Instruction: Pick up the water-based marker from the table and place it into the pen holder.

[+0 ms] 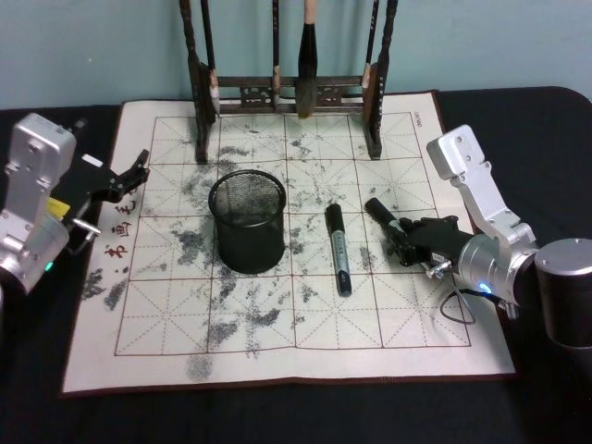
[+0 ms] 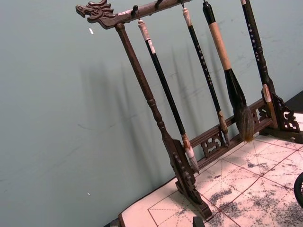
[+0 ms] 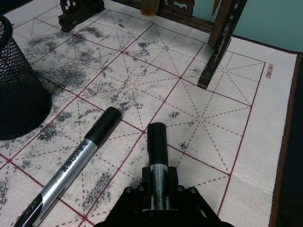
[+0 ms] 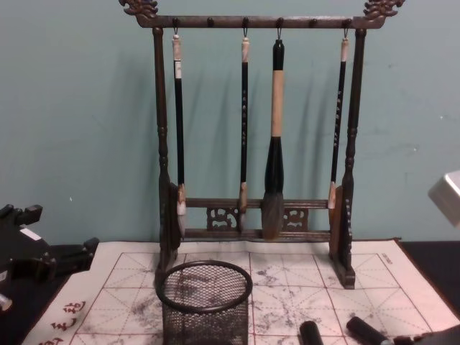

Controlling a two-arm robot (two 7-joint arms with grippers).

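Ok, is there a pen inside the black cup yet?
No, empty. Looking down into the pen holder, just mesh shows inside. One marker lies on the mat beside it; the right gripper holds a second marker.

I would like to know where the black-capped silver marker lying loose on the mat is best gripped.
Probably mid-barrel on the black-capped silver marker, from straight above, closing across its width: it lies flat on the gridded felt mat, apart from the black wire-mesh pen holder. The right gripper holds another marker.
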